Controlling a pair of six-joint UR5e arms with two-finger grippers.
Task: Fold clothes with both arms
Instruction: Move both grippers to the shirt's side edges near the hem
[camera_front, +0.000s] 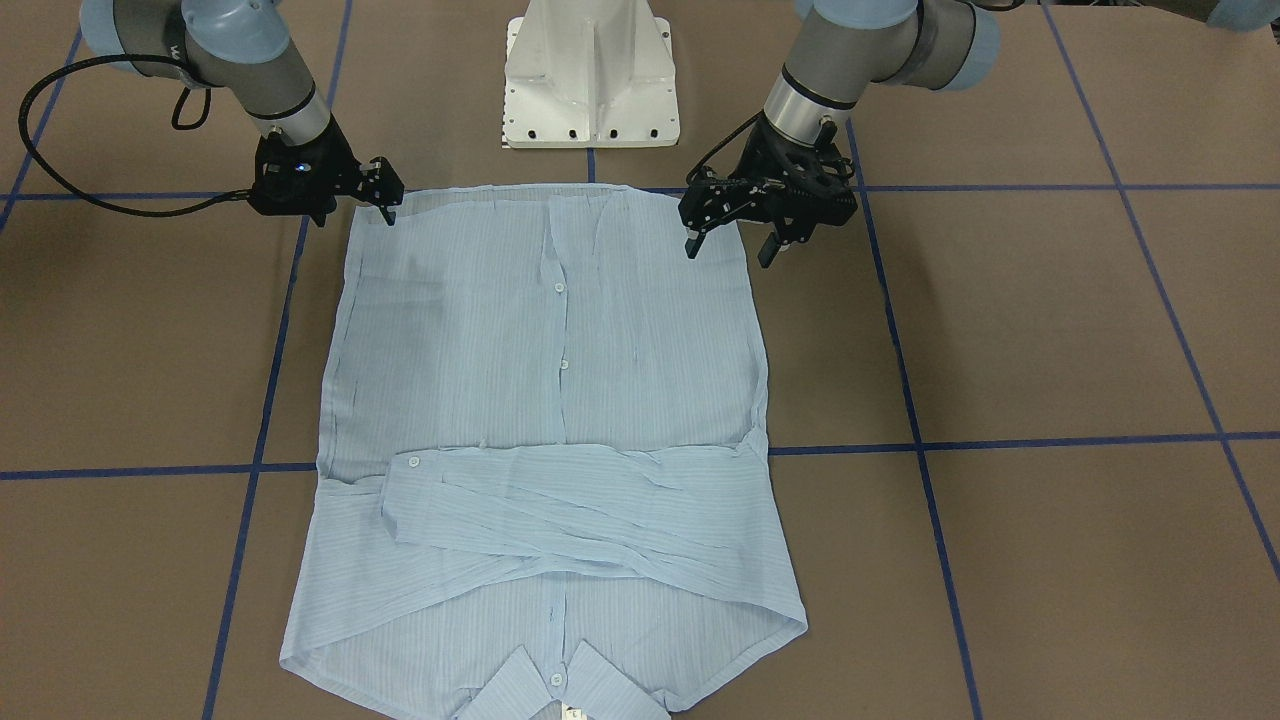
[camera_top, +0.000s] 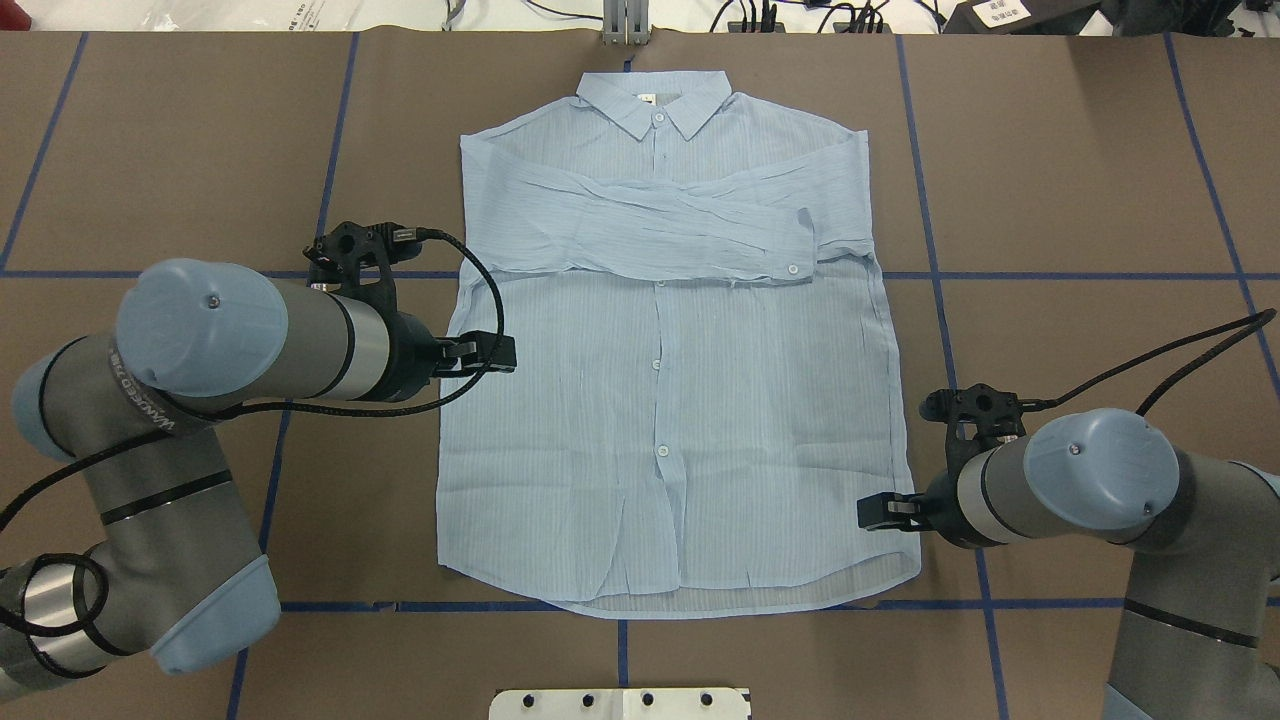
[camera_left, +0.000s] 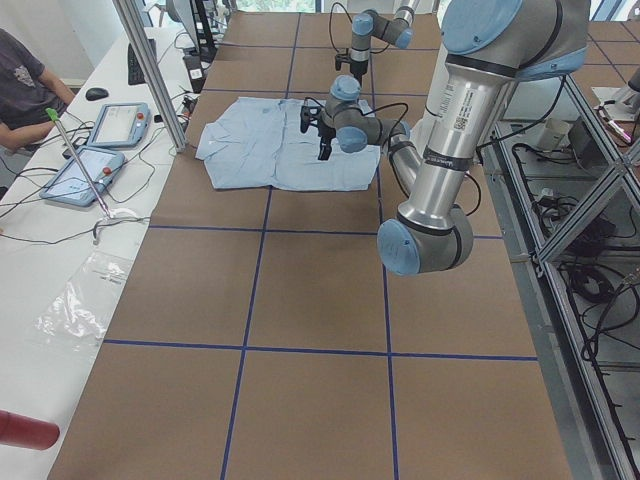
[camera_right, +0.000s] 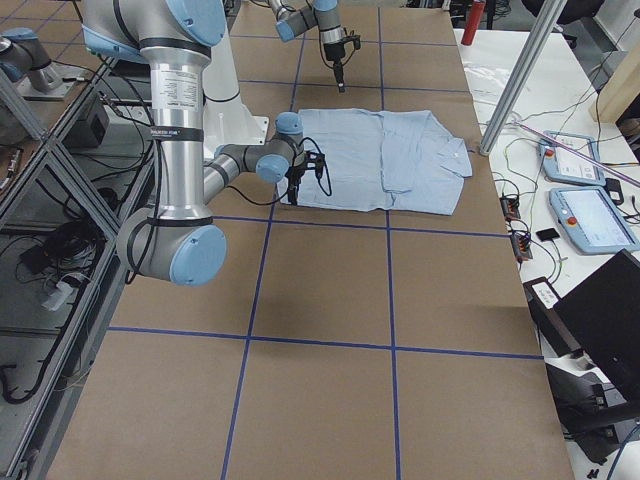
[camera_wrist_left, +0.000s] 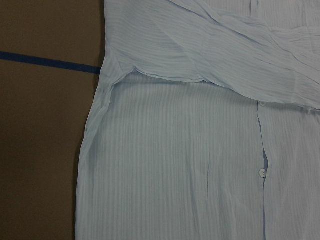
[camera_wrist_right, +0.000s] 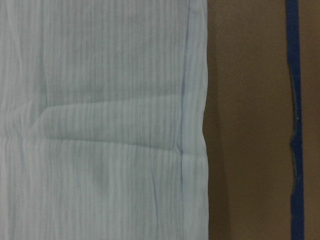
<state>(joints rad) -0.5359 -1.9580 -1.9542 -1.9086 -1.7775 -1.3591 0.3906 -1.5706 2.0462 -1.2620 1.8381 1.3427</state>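
You're hovering the black left gripper (camera_front: 729, 250) and right gripper (camera_front: 353, 218), fingers spread; the thin pale-blue striped button-front shirt (camera_front: 480, 340) is lying between them on the brown counter (camera_front: 1050, 330), side edges under the fingers.

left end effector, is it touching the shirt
Apart. In the exterior right view the left end effector hangs with bare table showing between its tips and the far edge of the shirt.

shirt (camera_top: 670, 420) flat, table (camera_top: 1060, 330) beside (2 sides)
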